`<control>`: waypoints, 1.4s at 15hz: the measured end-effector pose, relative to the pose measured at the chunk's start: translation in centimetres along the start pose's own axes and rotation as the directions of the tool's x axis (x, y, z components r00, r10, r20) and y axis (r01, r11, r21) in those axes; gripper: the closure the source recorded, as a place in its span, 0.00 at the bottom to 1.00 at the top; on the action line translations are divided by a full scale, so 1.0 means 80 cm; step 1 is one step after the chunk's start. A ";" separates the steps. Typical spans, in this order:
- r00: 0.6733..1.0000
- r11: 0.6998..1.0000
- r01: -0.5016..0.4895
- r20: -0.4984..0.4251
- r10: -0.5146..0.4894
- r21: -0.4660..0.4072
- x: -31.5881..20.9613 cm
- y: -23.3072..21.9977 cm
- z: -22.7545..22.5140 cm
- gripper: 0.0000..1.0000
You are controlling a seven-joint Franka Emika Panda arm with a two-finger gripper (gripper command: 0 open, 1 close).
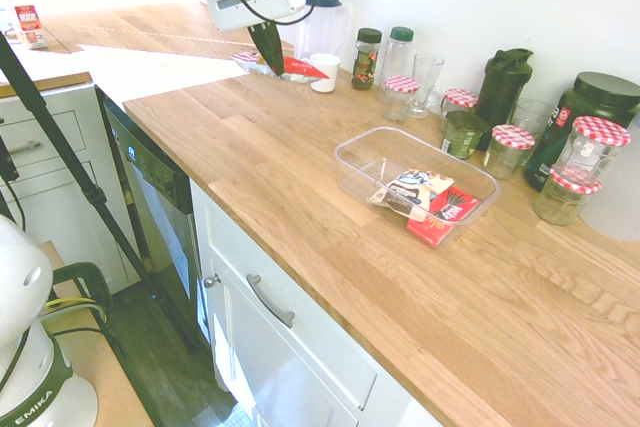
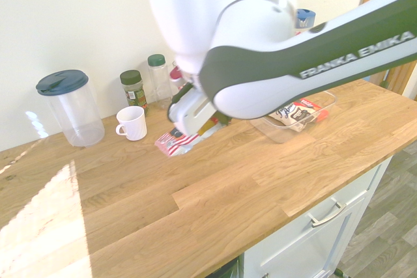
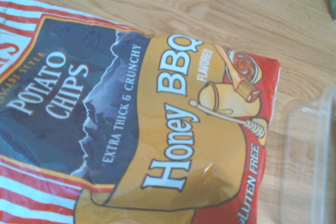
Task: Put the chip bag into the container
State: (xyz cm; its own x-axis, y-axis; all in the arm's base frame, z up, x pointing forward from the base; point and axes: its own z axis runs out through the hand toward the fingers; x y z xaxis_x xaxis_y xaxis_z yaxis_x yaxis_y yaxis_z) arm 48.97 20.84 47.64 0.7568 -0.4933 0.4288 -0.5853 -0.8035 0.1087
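Observation:
The chip bag (image 1: 297, 69) lies at the back of the wooden counter beside a white cup, red-and-white striped at one end. My gripper (image 1: 274, 65) comes down from above with its dark fingers pinched together on the bag's near edge. In the second exterior view the chip bag (image 2: 174, 141) pokes out from under my hand, low on the counter. The wrist view is filled by the chip bag (image 3: 157, 129), printed "Potato Chips Honey BBQ". The container (image 1: 352, 150), a clear shallow tub, stands apart to the right and holds two other packets; the container (image 2: 266, 124) is partly hidden by my arm.
A clear pitcher (image 1: 328, 25) and a white cup (image 1: 324, 73) stand right behind the bag. Spice jars (image 1: 367, 57), a glass (image 1: 426, 75), a dark shaker (image 1: 503, 82) and jars with red-checked lids (image 1: 600, 139) line the wall beyond the container.

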 end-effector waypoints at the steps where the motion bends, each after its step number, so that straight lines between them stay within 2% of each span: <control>1: 1.000 1.000 -0.019 0.008 0.019 0.010 0.012 0.031 0.008 1.00; 10: 0.988 0.986 -0.147 0.051 0.143 0.081 0.092 0.282 0.080 1.00; 13: 0.984 0.981 -0.167 0.072 0.160 0.096 0.114 0.346 0.111 1.00; 16: 0.982 0.980 -0.173 0.096 0.164 0.101 0.129 0.382 0.148 1.00; 21: 0.979 0.981 -0.168 0.132 0.155 0.092 0.154 0.376 0.192 1.00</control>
State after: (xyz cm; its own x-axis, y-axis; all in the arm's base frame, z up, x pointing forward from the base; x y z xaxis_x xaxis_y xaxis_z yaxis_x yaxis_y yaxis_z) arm 45.13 -14.54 42.44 0.6886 -0.6516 0.3181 -0.6748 -0.7365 -0.0479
